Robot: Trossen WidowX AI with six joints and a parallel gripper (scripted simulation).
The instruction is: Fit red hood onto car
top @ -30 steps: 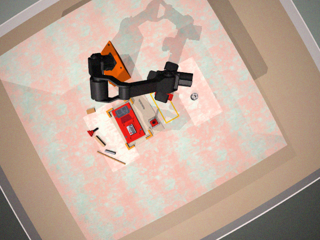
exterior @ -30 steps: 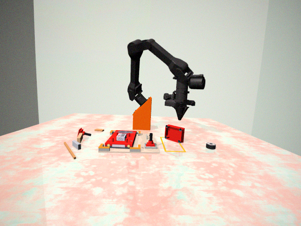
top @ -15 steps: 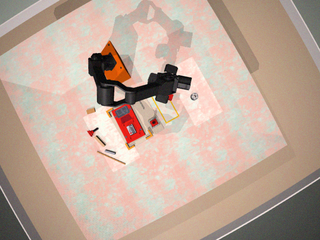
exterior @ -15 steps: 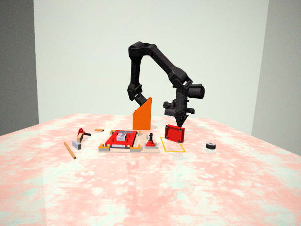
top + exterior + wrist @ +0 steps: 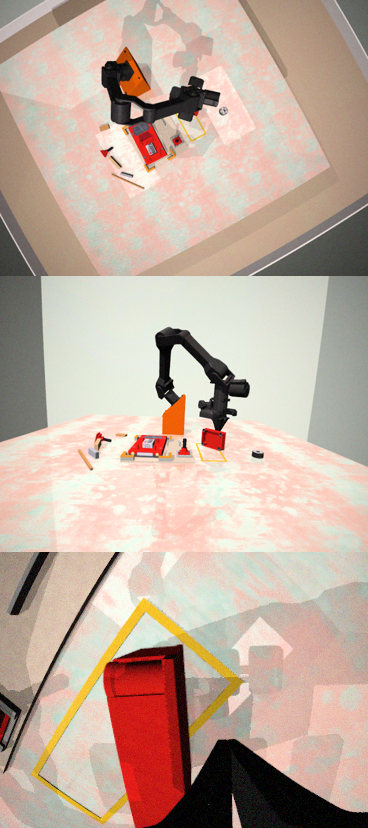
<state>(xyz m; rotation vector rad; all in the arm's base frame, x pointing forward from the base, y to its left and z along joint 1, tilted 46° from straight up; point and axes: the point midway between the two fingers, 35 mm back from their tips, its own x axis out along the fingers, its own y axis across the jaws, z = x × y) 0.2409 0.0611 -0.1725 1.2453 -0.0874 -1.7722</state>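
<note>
Top view: A black six-joint arm reaches past a red car chassis [image 5: 157,153] [image 5: 134,448], penned by orange-and-gray corner brackets that presumably keep it from sliding during assembly. The arm hides most of the hood [image 5: 196,113] [image 5: 213,439] [image 5: 142,752], a red scrap of it showing near the yellow outline [image 5: 198,138] [image 5: 212,461] [image 5: 70,719]. A ringed wheel [image 5: 223,109] [image 5: 257,454] lies well apart on the mottled pink-and-mint table [image 5: 208,193] [image 5: 184,507] [image 5: 300,597].

Exterior view: The boxy, thin-walled hood stands on edge, its hollow underside and four gray corner bosses facing the camera. That stance probably calls for tipping it flat before fitting. The pale, block-shaped engine [image 5: 148,443] sits on the chassis deck, unhooded. The gripper [image 5: 219,429] [image 5: 226,748], its tapered black fingertips together, points down at the hood's upper edge; contact cannot be confirmed.

Wrist view: The fingers meet beside the hood's smooth, rounded red edge with nothing between them, perhaps placed to push rather than pinch.
</note>
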